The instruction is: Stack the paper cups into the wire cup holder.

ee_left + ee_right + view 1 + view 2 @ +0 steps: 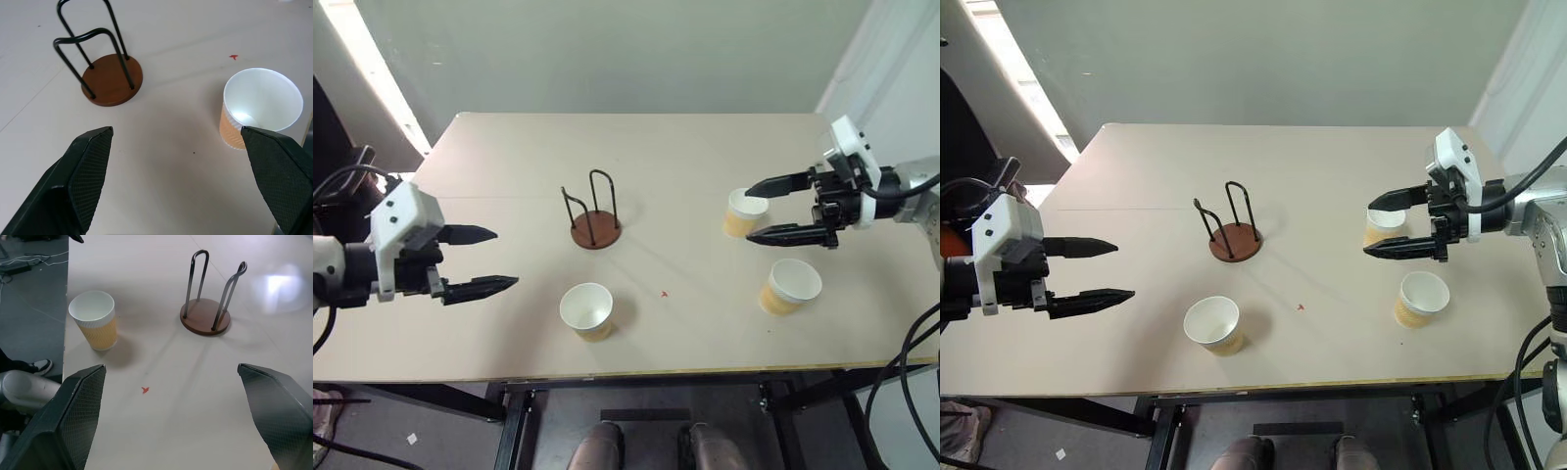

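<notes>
Presently we list the following on the pale table.

Item one: the wire cup holder, standing upright near the middle of the table, brown disc base with black wire loops, no cup in it yet.

Item two: three paper cups, all upright, mouths open. The near cup stands by the front edge, in front of the holder. The far-right cup and the near-right cup stand well apart from the holder on our right side.

Item three: the left gripper, fingers spread wide and empty, hovering over the left part of the table, apart from the near cup.

Item four: the right gripper, fingers likewise spread wide, hovering higher than the far-right cup; in the head views one finger appears over its rim and one beside its wall, though neither touches.

Handling notes, as we judge them: the cups look light and thin-walled, easily dented or tipped, so we would grip the side wall just under the rolled rim, where it is stiffest, with gentle pressure. The tapered wall may slip downward if squeezed low. The holder looks rigid but light; a nudge could slide it.
</notes>
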